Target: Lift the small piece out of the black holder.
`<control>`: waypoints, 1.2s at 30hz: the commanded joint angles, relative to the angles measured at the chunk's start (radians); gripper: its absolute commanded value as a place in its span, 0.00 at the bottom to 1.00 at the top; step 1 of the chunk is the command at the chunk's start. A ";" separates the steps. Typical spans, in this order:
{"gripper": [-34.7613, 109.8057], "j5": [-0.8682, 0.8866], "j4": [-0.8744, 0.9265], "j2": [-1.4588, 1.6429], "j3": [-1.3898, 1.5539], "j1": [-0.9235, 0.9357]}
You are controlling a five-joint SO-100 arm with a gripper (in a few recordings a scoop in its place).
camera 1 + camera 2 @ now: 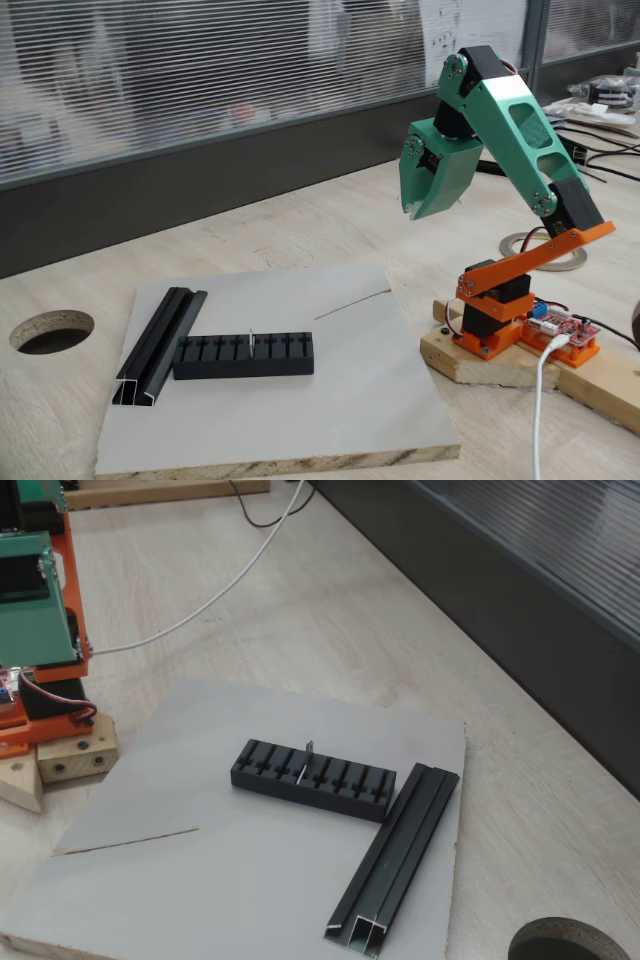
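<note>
The grey board's (300,420) near edge is running out of frame; the small piece (250,342) is standing barely visible in the black holder (243,356); the tool (428,208) is hanging far right, apparently clenched.

The arm (520,130) consists of green printed shells with oval cut-outs, black servo housings at the joints, a green wedge-shaped gripper (436,172), an orange base (495,305) (white cable at its 5 o'clock side), and red-black wiring.
</note>
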 commanded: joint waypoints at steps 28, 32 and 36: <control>0.27 0.002 0.023 0.077 0.012 0.003; 0.27 0.002 0.012 0.055 0.014 0.002; 0.27 0.009 0.021 -0.034 0.012 0.002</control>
